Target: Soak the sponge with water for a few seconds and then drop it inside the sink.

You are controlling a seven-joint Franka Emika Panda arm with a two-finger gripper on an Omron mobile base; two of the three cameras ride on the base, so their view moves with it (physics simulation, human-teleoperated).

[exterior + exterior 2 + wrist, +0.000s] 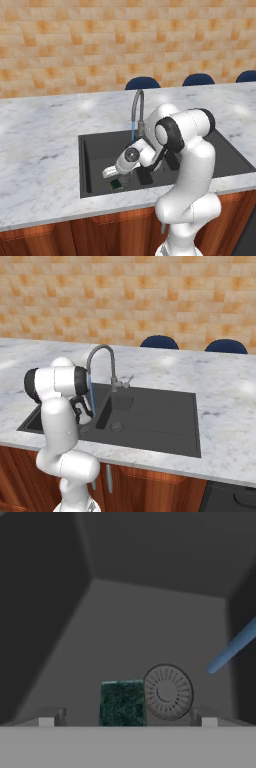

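The dark green sponge (122,703) lies flat on the floor of the black sink (150,622), just left of the round grey drain (167,692). My gripper (128,720) hangs over it with its two fingertips (47,719) spread wide on either side, open and touching nothing. From the left base view the gripper (111,172) sits low in the sink (95,150), right above the sponge (116,184) near the front wall. A thin blue stream of water (133,131) falls from the faucet (138,107) behind the hand, and it also appears as water (232,647) to the right.
The curved grey faucet (100,353) stands at the back of the sink (160,416), with water (91,396) running into the left basin. Marble counter (40,150) surrounds the basins. Dark blue chair backs (142,82) rise behind the counter.
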